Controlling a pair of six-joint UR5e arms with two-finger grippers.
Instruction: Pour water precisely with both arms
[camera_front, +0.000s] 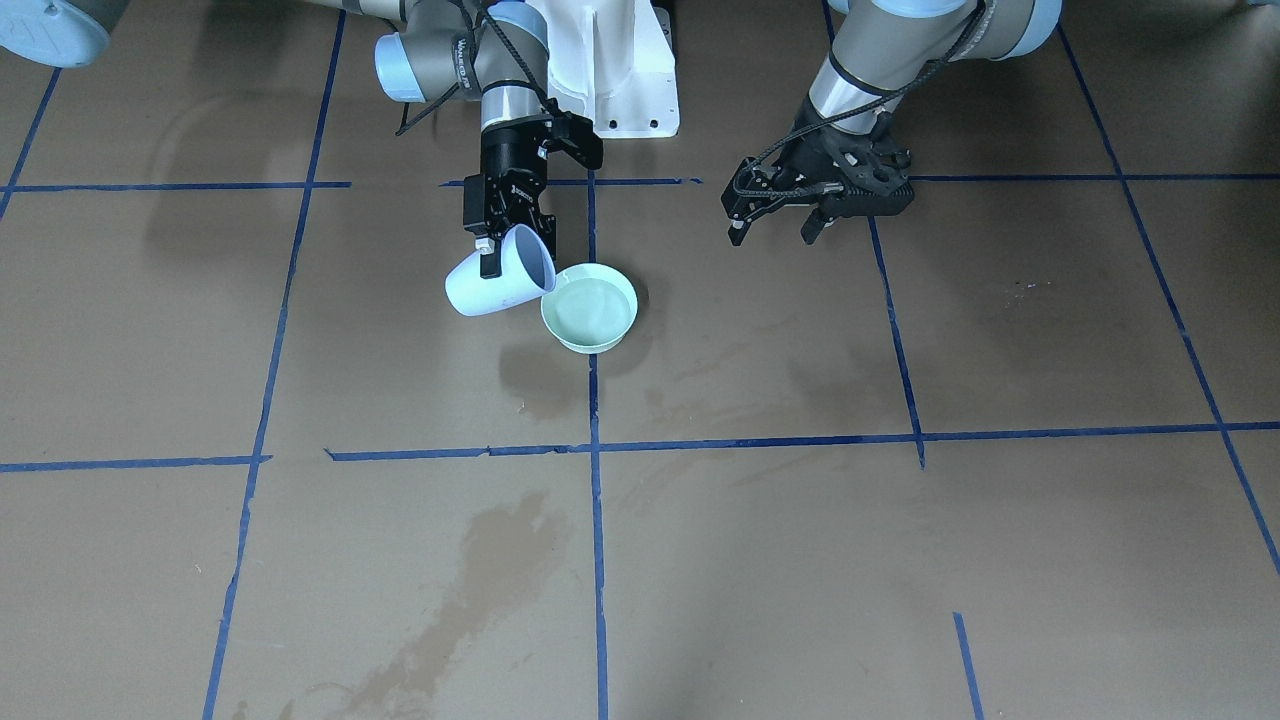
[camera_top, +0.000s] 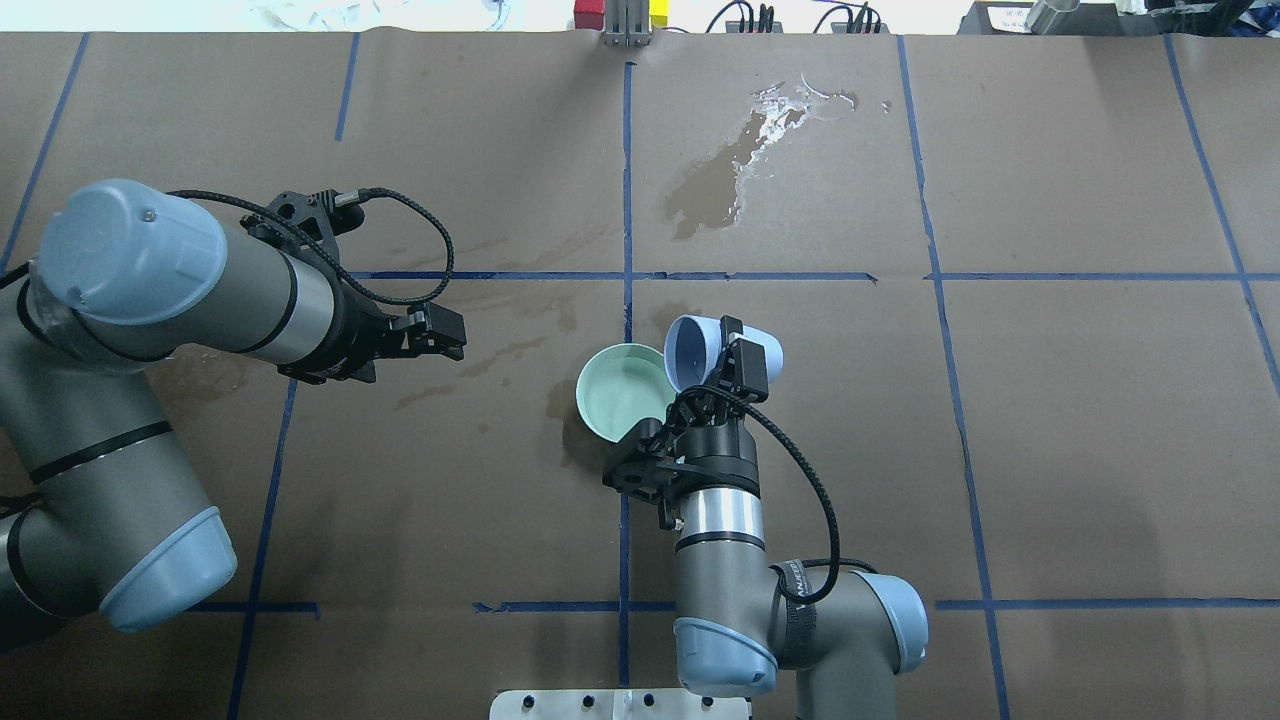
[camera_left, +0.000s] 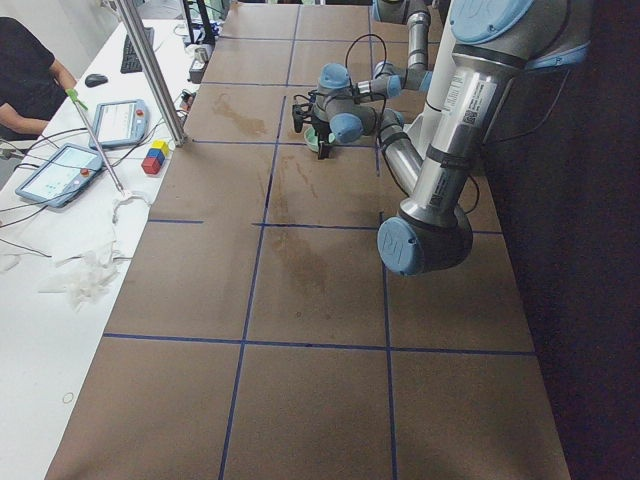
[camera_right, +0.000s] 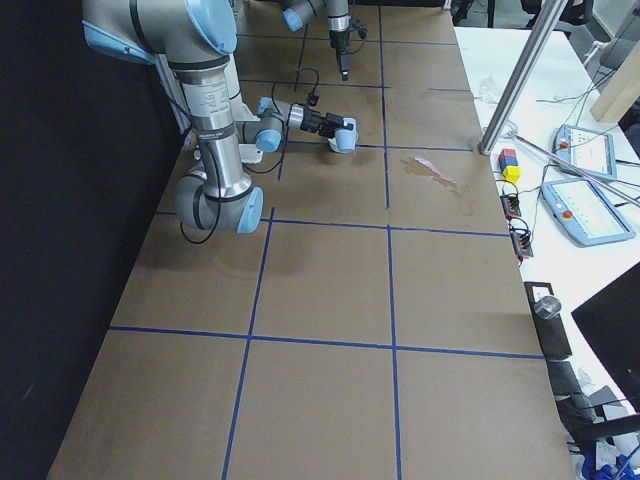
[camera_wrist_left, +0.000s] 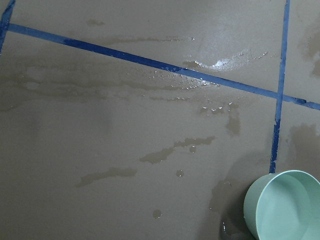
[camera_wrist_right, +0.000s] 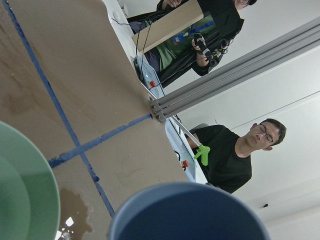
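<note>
Your right gripper (camera_top: 742, 362) is clamped on the cup (camera_top: 695, 350), tipped from 2 o'clock with its lip over the bowl (camera_top: 583, 400), so the water (camera_front: 592, 305) collects inside. Your left gripper (camera_top: 450, 340) hangs empty with its fingers apart, well off at the bowl's 9 o'clock, probably to stay clear of the pour.

Matt brown paper (camera_front: 1000, 330), glossy where wet; smooth plastic cup (camera_front: 483, 288) and bowl (camera_front: 588, 346).

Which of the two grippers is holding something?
The right gripper, shut on the tilted white cup beside the green bowl; the left gripper hangs empty.
</note>
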